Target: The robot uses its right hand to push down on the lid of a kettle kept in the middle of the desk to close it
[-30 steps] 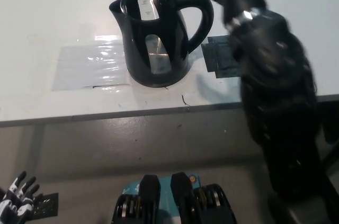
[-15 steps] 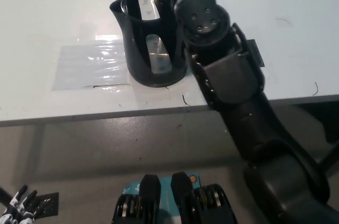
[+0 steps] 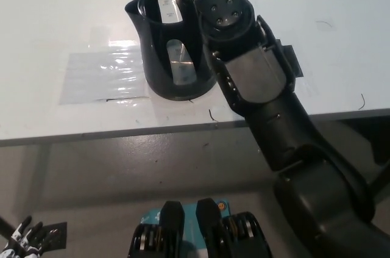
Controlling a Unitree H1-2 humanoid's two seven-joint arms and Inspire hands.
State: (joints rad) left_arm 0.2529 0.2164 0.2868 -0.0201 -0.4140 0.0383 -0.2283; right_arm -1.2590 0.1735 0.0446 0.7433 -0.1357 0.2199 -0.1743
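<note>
A clear, crinkled plastic sheet (image 3: 100, 78) lay flat on the white desk (image 3: 55, 14), near its front edge. A dark square patch (image 3: 291, 61) sat toward the right.

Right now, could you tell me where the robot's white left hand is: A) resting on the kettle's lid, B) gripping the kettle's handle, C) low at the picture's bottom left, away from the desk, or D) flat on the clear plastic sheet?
C: the left hand shows only at the bottom left corner, below the desk edge and far from the kettle.
</note>
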